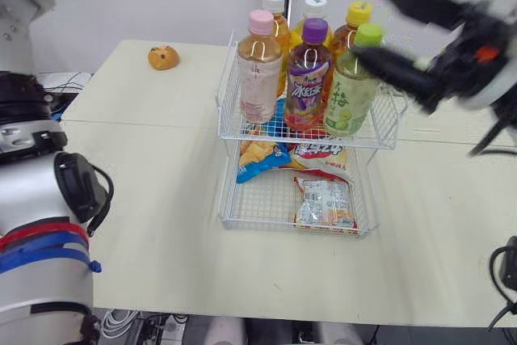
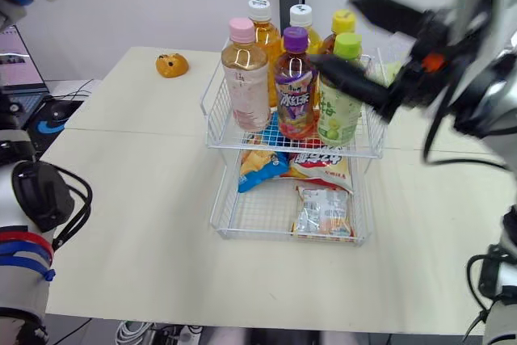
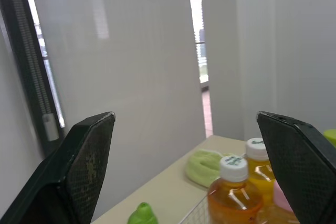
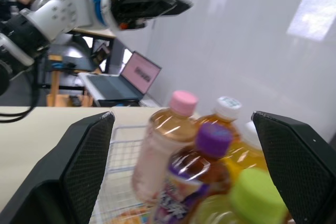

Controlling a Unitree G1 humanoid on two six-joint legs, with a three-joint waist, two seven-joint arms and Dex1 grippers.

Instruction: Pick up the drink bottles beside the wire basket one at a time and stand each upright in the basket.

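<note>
**Six bottles upright in the top tier, both my grippers open and empty**

Head view: the wire basket [image 1: 230, 115] stands on the table [image 1: 145, 199] and has two tiers. Six drink bottles stand in its top tier, caps up, long axes vertical. The front row is the pink-capped bottle [image 1: 260, 70] of pale drink, the purple-capped bottle [image 1: 308, 78] with its purple label, and the green-capped bottle [image 1: 351, 90] of pale green drink. Behind them are the white-capped bottles [image 1: 275, 4] and the yellow-capped bottle [image 1: 355, 18], all amber. Snack packets [image 1: 323, 202] lie in the lower tier. My right gripper [image 1: 371, 22] hangs at the green cap with its fingers spread wide. One finger is above the caps and the other crosses in front of that bottle's neck. I cannot tell whether it touches, and it holds nothing.

Left wrist view: my left gripper [image 3: 185, 115] is spread wide with nothing between its fingers. Beyond them the two white caps stand upright.

Right wrist view: my fingers stand far apart. The pink, purple and green caps rise upright between them, and none is gripped.
</note>
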